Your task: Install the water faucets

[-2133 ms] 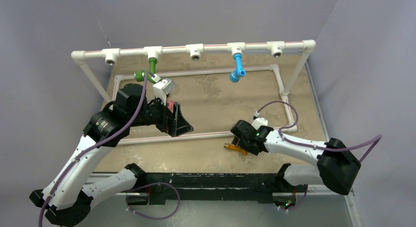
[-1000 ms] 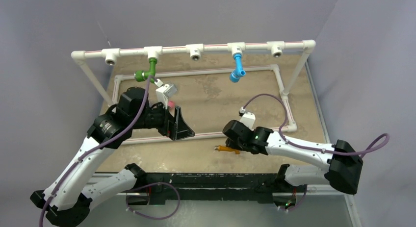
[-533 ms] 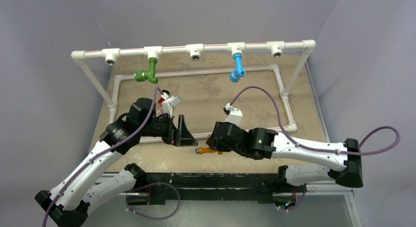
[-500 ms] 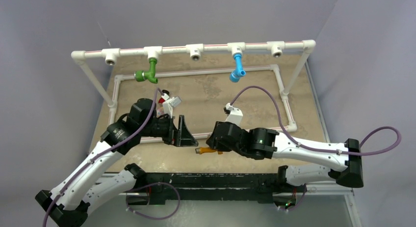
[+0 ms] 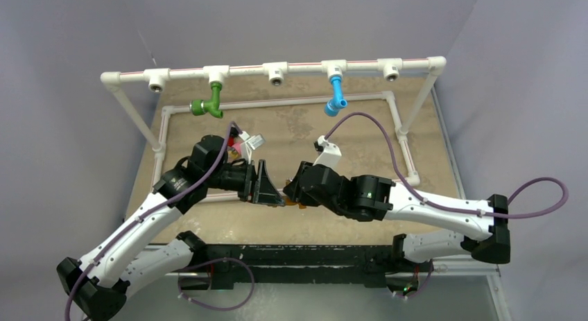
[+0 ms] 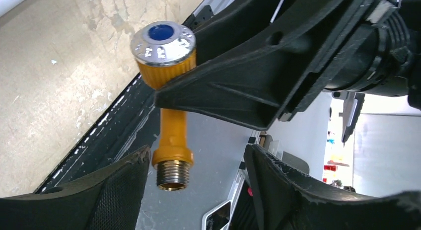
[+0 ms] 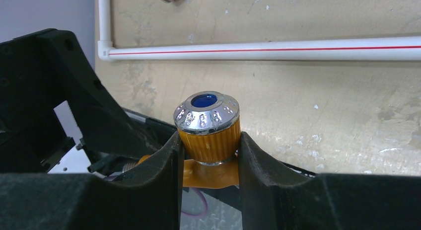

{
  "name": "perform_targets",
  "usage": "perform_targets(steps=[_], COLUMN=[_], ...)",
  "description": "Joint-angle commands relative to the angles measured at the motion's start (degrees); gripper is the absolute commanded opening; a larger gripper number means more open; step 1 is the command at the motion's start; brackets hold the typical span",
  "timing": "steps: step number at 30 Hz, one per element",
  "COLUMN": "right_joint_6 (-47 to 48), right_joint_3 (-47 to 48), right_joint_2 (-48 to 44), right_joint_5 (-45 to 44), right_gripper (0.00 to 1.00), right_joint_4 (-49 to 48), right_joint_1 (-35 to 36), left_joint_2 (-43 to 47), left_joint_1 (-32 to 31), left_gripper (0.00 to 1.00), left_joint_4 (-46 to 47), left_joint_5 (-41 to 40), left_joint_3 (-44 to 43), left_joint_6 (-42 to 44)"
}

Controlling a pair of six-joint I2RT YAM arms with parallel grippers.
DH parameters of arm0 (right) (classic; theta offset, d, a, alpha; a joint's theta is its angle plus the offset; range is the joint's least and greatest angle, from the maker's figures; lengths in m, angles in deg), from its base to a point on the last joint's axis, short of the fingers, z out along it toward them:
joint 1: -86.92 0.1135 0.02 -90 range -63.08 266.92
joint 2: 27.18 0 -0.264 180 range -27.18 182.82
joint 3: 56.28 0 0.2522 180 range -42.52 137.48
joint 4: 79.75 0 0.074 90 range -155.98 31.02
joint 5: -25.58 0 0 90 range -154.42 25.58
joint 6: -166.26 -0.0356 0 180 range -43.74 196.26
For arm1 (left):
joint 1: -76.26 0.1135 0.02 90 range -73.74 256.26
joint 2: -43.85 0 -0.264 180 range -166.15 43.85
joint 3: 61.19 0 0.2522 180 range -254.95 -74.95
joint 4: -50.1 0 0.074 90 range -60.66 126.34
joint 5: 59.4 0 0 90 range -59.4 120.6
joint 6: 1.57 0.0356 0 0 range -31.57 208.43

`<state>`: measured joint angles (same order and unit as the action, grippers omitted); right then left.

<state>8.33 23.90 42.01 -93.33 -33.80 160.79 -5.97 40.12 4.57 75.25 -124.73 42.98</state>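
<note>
Orange plastic, one faucet (image 7: 207, 133) is clamped by its ribbed knob in the right jaws, near the 6 o'clock edge of the surface (image 5: 360, 137). The left jaws stand apart on either side of its threaded metal end, with a clear gap on one side. Two more hang from the white pipe frame (image 5: 305, 66): one green faucet (image 5: 208, 102) at 11 o'clock and one blue faucet (image 5: 335, 96) at 1 o'clock. The frame carries five sockets (image 5: 276, 74), and three of them show open mouths.

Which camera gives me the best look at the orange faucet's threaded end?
Left wrist: the orange faucet hangs, metal threads plain, between the fingers of the left hand. Right wrist shows mainly its knob clamped in the right hand. Top external shows just an orange sliver.
</note>
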Motion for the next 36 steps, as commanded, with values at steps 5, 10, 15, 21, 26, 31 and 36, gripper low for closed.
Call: perform_targets(steps=[5,10,15,21,26,31,36], right_joint_6=[-2.3,-2.3,-2.5,-2.1,-2.0,-2.5,-2.3], right_joint_3=[2.3,2.7,4.1,4.5,4.2,2.6,0.4], right_joint_2=[-0.5,-1.4,-0.6,-0.6,0.4,-1.2,-4.5], right_joint_5=[-3.4,-3.3,-3.9,-4.3,-3.8,-3.3,-2.7], right_gripper=[0.00,0.00,0.00,0.00,0.00,0.25,0.68], right_joint_4=[-1.5,-2.1,-1.1,-1.4,-1.2,-2.1,-2.8], right_joint_1=[0.4,0.4,0.6,0.7,0.9,1.0,1.0], left_joint_2=[-0.1,-0.4,-1.2,-1.4,-1.9,-1.3,-0.3], left_joint_1=[-0.3,-0.3,-0.3,-0.3,-0.3,-0.3,-0.3], left_gripper=[0.57,0.56,0.54,0.37,0.00,0.00,0.00], left_joint_4=[1.3,1.0,1.5,1.7,2.4,2.8,3.9], left_joint_5=[2.6,2.6,2.9,3.1,3.6,4.1,4.3], left_joint_3=[-0.9,-0.2,0.0,0.3,0.2,0.1,0.4], left_joint_6=[0.3,0.6,0.4,0.5,0.2,0.5,0.0])
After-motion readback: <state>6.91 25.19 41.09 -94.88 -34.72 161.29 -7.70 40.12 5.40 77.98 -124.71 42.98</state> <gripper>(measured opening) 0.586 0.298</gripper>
